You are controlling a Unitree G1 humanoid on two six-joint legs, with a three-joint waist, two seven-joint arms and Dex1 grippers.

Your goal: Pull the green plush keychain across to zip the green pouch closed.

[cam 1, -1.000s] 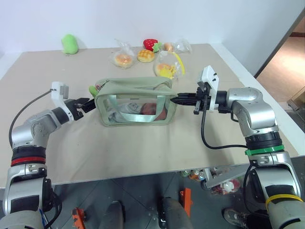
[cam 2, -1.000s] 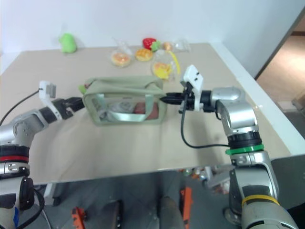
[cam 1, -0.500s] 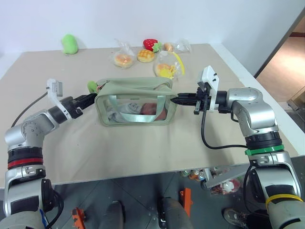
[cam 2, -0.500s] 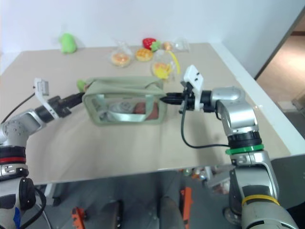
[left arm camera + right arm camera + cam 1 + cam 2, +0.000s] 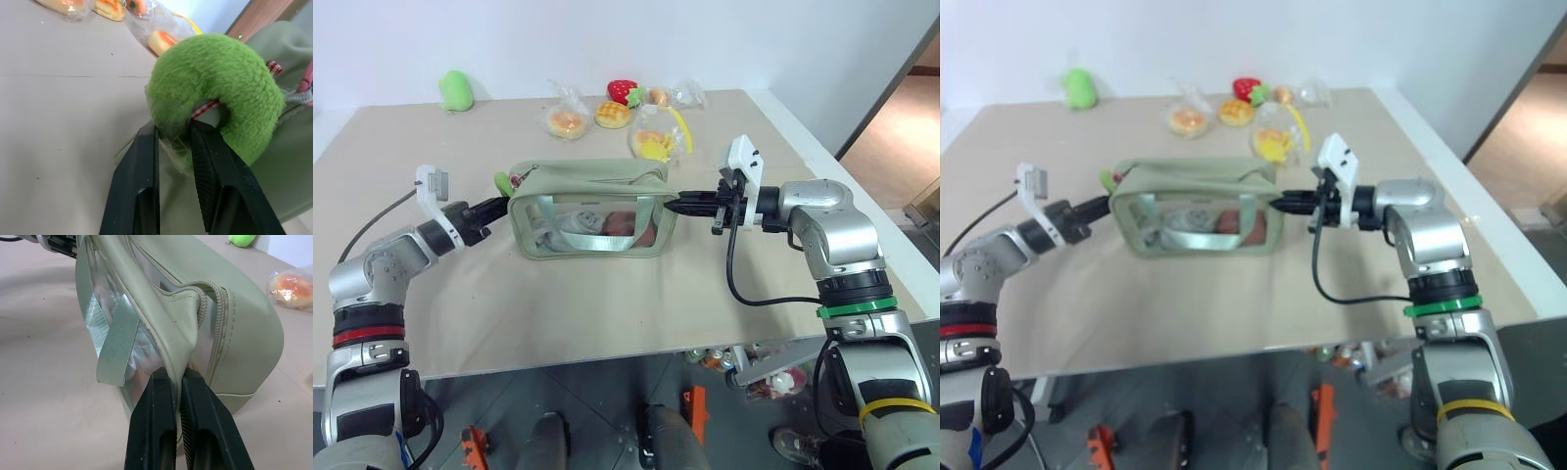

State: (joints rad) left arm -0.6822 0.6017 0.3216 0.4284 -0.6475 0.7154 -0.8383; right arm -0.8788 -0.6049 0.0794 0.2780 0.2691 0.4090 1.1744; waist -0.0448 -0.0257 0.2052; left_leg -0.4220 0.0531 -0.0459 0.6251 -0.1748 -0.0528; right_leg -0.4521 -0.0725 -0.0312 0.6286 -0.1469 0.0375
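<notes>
Left jaws closed on one green plush keychain [image 5: 215, 93]

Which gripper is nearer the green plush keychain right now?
Left. The left gripper is closed on the green plush keychain at the green pouch's left end; the right gripper pinches the pouch's opposite end, a full pouch length away.

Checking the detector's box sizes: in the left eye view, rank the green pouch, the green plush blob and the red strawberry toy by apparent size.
1. green pouch
2. green plush blob
3. strawberry toy, only slightly smaller than the blob.
</notes>
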